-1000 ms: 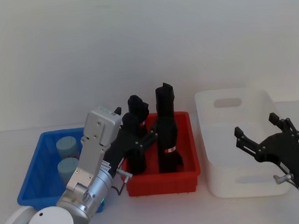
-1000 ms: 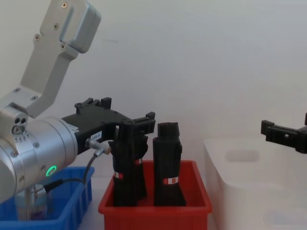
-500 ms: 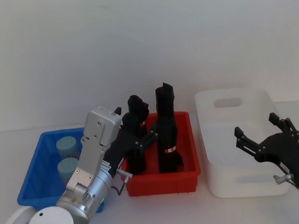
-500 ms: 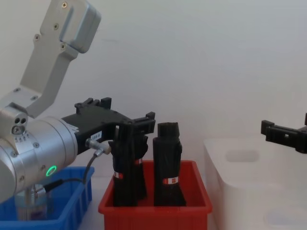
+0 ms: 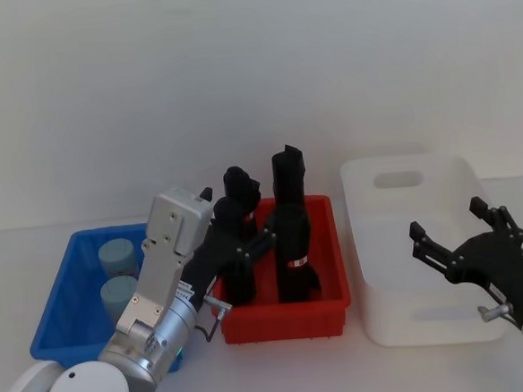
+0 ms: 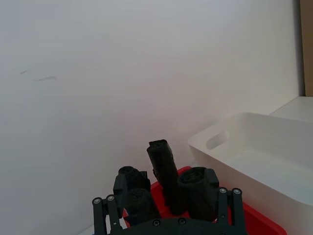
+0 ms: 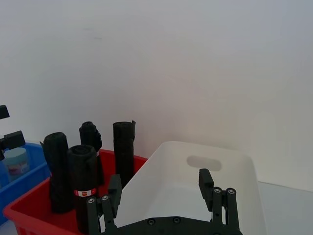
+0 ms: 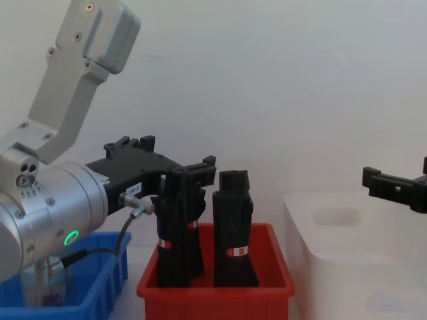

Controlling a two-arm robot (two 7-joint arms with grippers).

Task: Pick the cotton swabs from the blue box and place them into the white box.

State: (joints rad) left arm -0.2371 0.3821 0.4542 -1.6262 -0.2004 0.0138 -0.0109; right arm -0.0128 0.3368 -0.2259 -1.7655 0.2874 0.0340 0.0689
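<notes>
Left gripper (image 5: 244,226) (jaws spread, empty) is held at red plastic bin (image 5: 283,318); should be centred over one clear cotton-swab tub (image 5: 117,254) in blue plastic bin (image 5: 64,283). Right gripper (image 5: 445,219), jaws wide, is parked by translucent white tub (image 5: 386,306).

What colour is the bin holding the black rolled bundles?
Bright red. The red bin shows best in the head view.

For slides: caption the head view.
Cotton swabs in blue box; left end effector at red bin, right end effector near white box.
</notes>
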